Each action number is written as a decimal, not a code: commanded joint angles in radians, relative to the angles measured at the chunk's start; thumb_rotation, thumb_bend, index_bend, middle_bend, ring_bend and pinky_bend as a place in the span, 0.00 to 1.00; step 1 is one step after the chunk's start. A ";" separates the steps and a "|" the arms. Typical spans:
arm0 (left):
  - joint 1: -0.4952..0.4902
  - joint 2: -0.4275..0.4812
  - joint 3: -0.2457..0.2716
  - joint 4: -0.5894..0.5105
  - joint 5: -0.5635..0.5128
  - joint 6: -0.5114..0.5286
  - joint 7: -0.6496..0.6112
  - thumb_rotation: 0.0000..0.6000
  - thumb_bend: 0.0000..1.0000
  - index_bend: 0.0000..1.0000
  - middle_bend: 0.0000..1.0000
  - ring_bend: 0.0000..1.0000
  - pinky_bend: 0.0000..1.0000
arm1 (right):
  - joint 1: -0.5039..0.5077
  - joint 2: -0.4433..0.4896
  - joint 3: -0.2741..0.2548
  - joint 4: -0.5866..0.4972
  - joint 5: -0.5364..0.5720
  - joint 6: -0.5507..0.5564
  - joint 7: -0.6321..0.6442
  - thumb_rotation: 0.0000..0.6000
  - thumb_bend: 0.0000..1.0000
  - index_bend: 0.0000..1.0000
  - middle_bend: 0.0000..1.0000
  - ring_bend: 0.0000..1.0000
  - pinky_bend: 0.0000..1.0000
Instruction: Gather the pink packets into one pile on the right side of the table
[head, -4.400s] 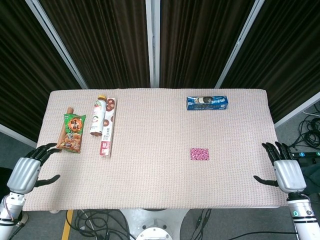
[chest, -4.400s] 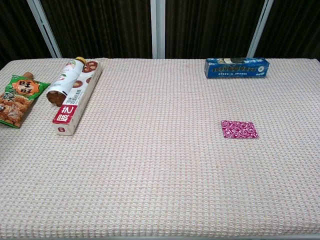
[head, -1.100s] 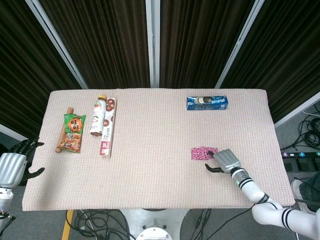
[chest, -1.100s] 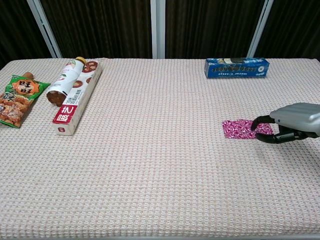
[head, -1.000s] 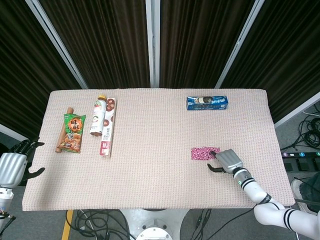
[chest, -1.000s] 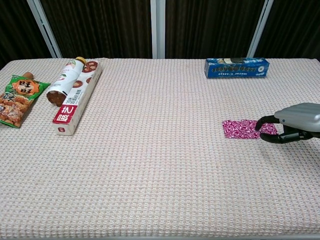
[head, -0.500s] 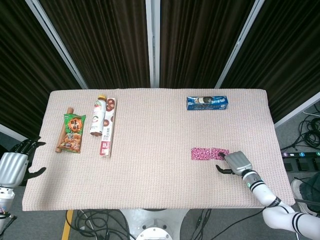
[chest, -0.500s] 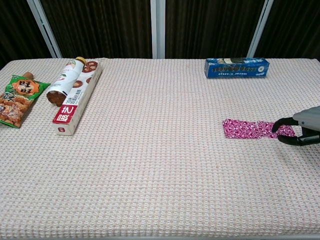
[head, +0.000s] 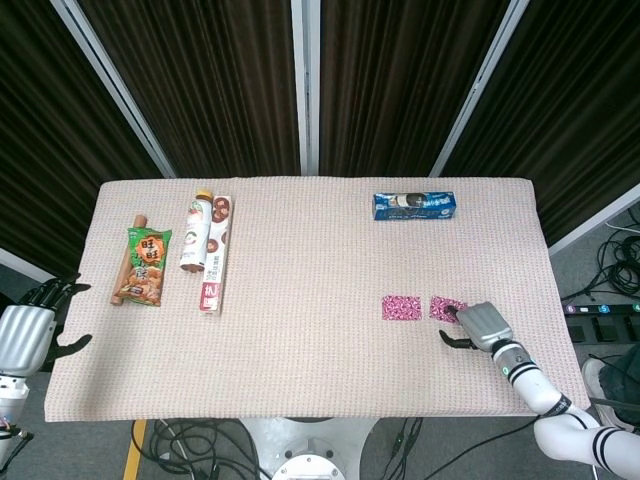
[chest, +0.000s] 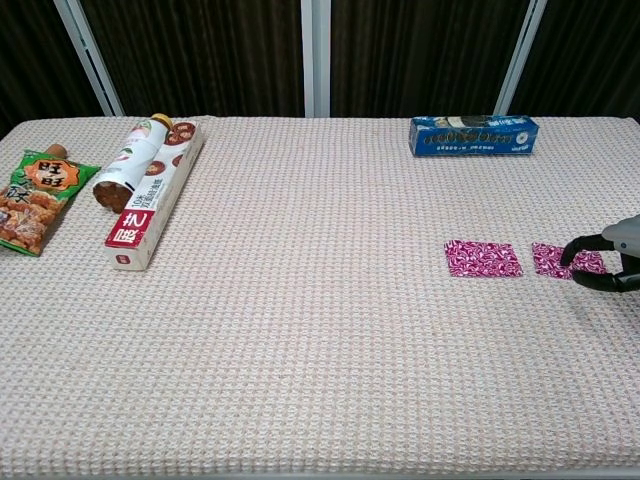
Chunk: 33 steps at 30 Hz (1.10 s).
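head view shows two pink packets lying flat on the right half of the counter (head: 300, 370), one (head: 401, 308) left of the other (head: 446, 308), a narrow strip of cloth between them. right hand (head: 478, 327) rests on the right packet's outer edge, its fingers (chest: 581, 245) seemingly pinching it, though the chest view cuts the hand off. left hand (head: 28, 331) hangs off the counter's left edge, fingers spread, holding nothing.

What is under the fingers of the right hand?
The right hand rests its fingers on a pink packet lying on the table. The packet's right part is covered by the fingers.
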 joint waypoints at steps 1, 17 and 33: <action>0.000 0.000 0.000 0.000 -0.001 -0.001 0.000 1.00 0.00 0.31 0.29 0.23 0.34 | 0.003 0.002 0.004 0.001 0.000 -0.002 0.001 0.03 0.35 0.21 1.00 1.00 0.98; -0.002 -0.001 -0.005 0.007 -0.009 -0.006 -0.012 1.00 0.00 0.31 0.29 0.23 0.34 | 0.034 0.010 0.040 -0.050 0.002 0.001 -0.018 0.03 0.35 0.21 1.00 1.00 0.98; 0.006 0.008 -0.009 0.024 -0.017 0.003 -0.041 1.00 0.00 0.31 0.29 0.23 0.34 | 0.068 -0.049 0.039 -0.107 0.054 -0.012 -0.115 0.02 0.35 0.21 1.00 1.00 0.98</action>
